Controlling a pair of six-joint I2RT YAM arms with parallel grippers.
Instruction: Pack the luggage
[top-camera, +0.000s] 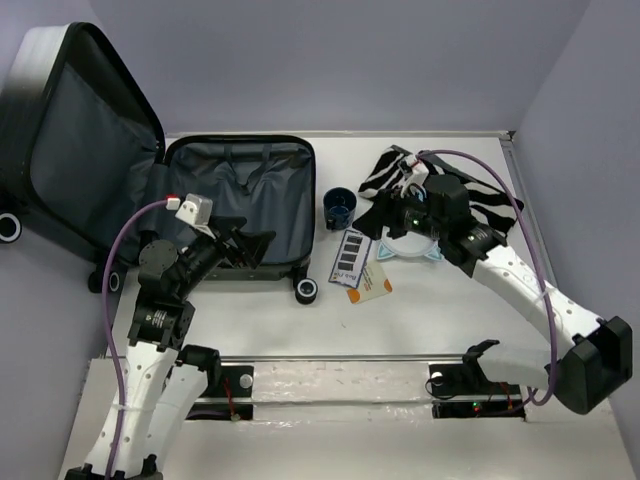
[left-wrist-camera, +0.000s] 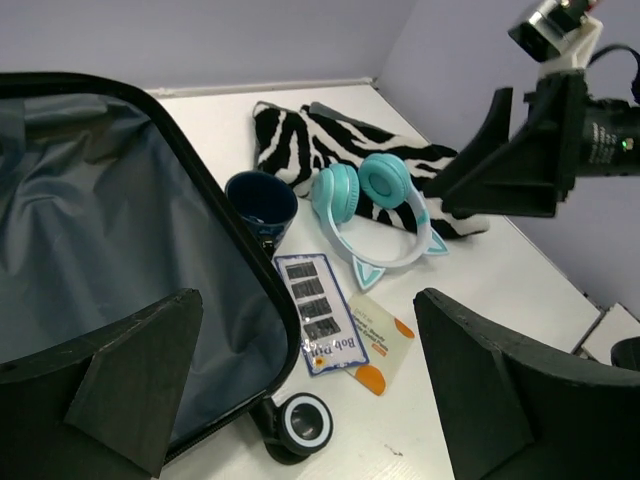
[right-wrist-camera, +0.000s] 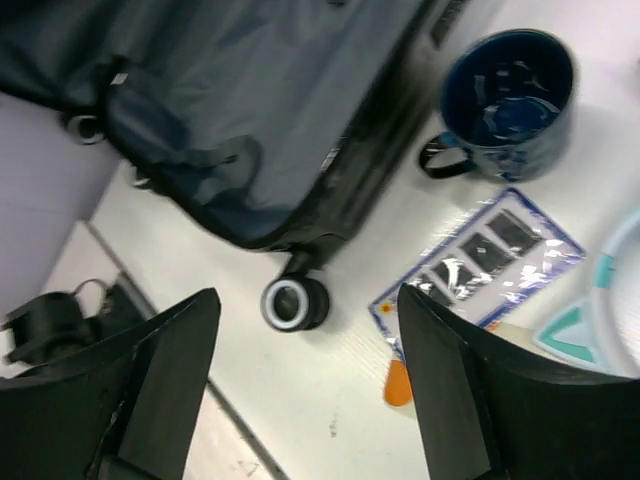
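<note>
1. The left pincer is spread wide with nothing between its fingers.
2. Directly under it lies the near right rim of the luggage, a small black hard-shell suitcase with dark grey fabric lining. The suitcase lies open on the white table, and its lid is tilted up at the far left.
3. The right pincer is also spread and grips nothing.
4. Below it, on the table, are a black-and-white suitcase wheel and a clear-wrapped card of black hairpins.
5. Beyond the hairpins stands a dark blue mug, just beside the suitcase wall.
6. To the pincer's other side lie turquoise cat-ear headphones, resting partly on a zebra-striped fabric.
</note>
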